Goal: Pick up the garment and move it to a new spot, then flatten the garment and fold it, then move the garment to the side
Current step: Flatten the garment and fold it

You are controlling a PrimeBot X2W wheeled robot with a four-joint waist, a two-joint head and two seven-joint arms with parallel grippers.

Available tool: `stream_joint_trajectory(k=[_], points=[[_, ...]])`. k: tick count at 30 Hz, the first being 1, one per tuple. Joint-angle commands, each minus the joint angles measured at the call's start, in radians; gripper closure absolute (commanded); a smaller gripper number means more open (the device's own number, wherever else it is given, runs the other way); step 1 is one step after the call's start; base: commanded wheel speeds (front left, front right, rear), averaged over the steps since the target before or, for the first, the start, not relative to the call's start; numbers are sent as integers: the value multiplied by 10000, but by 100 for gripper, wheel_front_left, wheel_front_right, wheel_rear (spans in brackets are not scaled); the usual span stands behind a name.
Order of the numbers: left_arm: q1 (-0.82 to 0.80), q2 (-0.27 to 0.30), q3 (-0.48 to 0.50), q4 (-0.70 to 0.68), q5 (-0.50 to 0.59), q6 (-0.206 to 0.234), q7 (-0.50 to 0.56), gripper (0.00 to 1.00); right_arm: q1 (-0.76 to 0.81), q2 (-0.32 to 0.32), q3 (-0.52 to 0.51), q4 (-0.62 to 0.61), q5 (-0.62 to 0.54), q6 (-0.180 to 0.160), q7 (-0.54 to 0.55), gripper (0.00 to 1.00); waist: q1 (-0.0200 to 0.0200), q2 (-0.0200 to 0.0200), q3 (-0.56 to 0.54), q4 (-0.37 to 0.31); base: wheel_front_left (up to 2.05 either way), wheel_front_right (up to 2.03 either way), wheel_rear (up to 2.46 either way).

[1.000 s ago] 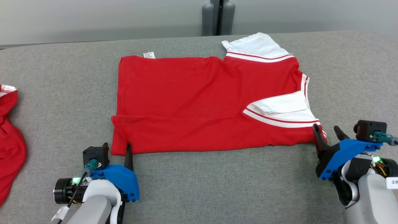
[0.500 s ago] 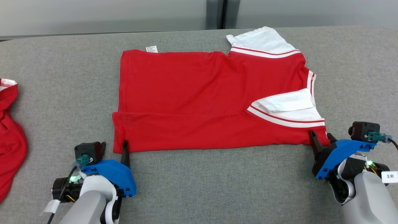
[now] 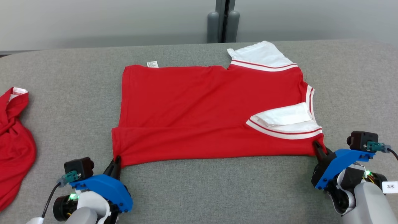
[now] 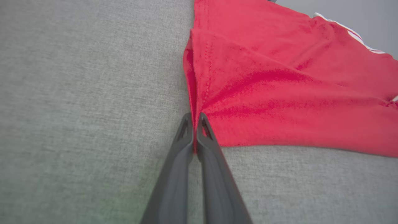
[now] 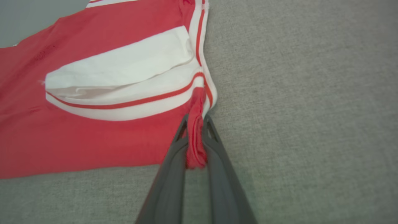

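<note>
The garment [image 3: 202, 109] is a red shirt with white, red-striped sleeves, spread on the grey table with one fold along its near edge. My left gripper [image 3: 116, 161] is shut on its near left corner; in the left wrist view the red cloth [image 4: 264, 93] is pinched between the closed fingers [image 4: 182, 137] of the gripper [image 4: 195, 123]. My right gripper [image 3: 318, 147] is shut on the near right corner by the folded-in sleeve [image 3: 286, 119]. The right wrist view shows a bunched red strip [image 5: 195, 137] clamped in that gripper [image 5: 196, 123].
A second red garment [image 3: 14, 146] lies crumpled at the table's left edge. Grey table cloth [image 3: 217, 186] stretches bare in front of the shirt. Behind the table's far edge stand two grey posts [image 3: 221, 26] and a pale wall.
Both grippers went from open at the shirt's near corners to shut on them, and the corners now bunch up slightly. The head camera has shifted, so the whole picture sits lower.
</note>
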Motion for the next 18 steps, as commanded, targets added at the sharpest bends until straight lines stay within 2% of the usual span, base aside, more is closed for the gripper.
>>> stream_joint_trajectory(k=[1, 8, 16, 17, 18], points=[[391, 226, 100, -318, -47, 146, -51, 100, 355, -38, -8, -322, 161, 0, 110, 100, -1, 0, -229, -73, 0, 0, 0], [1749, 991, -46, -2016, 48, 785, 607, 100, 1800, -51, -80, -1903, 518, 0, 904, 100, -1, 0, -694, -161, 0, 0, 0], [3281, 1297, -72, -4001, -231, 2033, 1613, 100, 3476, -41, -5, -3757, 1214, 1, 1992, 100, -1, 0, -837, -165, 0, 0, 0], [3336, 1322, -17, -4186, -263, 2144, 1661, 90, 3595, -46, 11, -3927, 1296, 1, 2035, 100, -1, 0, -841, -152, 0, 0, 0], [3336, 1322, -17, -4186, -263, 2144, 1661, 90, 3595, -46, 11, -3927, 1296, 1, 2035, 100, -1, 0, -841, -152, 0, 0, 0]])
